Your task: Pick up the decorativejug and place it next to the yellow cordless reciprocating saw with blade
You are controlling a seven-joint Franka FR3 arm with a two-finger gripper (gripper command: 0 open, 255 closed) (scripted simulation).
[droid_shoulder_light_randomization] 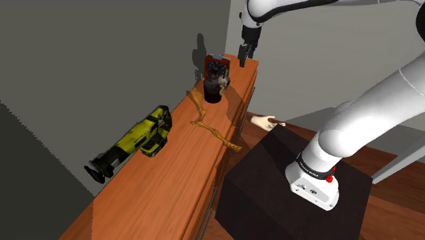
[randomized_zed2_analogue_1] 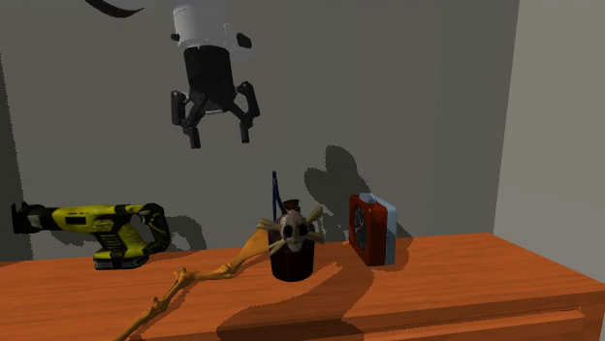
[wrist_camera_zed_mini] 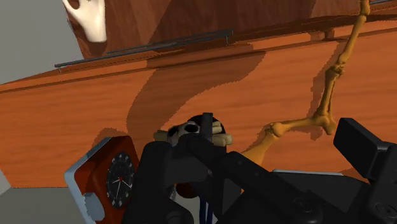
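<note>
Clearly, nothing was grasped yet: the gripper [randomized_zed2_analogue_1: 219,134] was held wide open and empty above the skull-faced jug [randomized_zed2_analogue_1: 294,250], which was stood well apart from the yellow reciprocating saw [randomized_zed2_analogue_1: 102,229].

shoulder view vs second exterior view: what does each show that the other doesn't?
Shoulder, not second exterior: the black stand and a pale model hand between it and the cabinet.
Second exterior, not shoulder: the skull face on the jug, and the gap between the open claw's fingers, high above the jug.
Both: yellow saw, jug, bony orange stick, red clock, cabinet top, claw.
</note>
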